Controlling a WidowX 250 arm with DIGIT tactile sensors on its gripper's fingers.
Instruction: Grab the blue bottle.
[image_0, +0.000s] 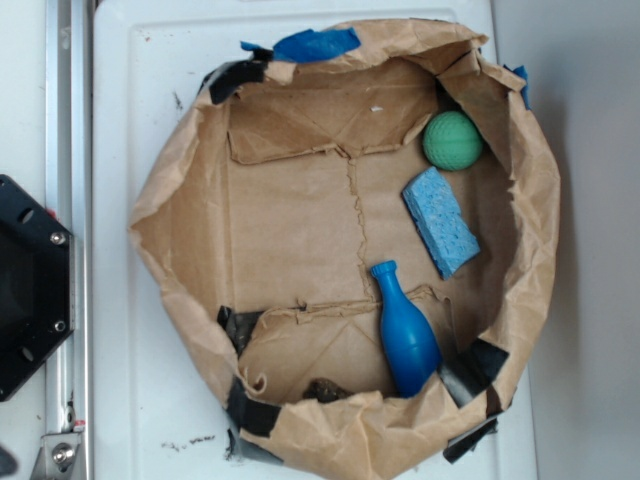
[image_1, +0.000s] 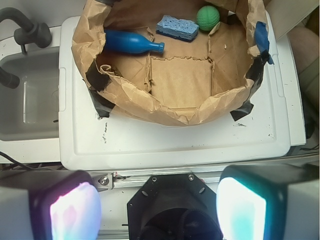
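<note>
the blue bottle (image_0: 405, 330) lies on its side in the lower right of the exterior view, inside a crumpled brown paper bag (image_0: 175, 220) whose walls have been rolled down and taped into a shallow nest, likely so the loose things stay put on the white bench (image_0: 140, 80) and cannot roll away. its fat body is tucked against the bag's near wall, touching or nearly touching the paper, while the narrow neck and flared lip point up toward the middle of the bag floor. a light blue sponge (image_0: 440, 222) sits just above the bottle's lip, apart from it, and a green ball (image_0: 452, 140) rests in the upper right corner beyond the sponge. the bottle is glossy, solid blue, shaped like a bowling pin, smooth enough that it may slip if pinched on the round belly. in the wrist view the pincer (image_1: 159, 210) hangs at the bottom of the frame, well apart from the bag, its two pads spread wide with nothing between them; from there the bottle shows in the upper left, neck pointing right. the grab has not yet begun, and the bag wall beside the body could crowd one finger.
</note>
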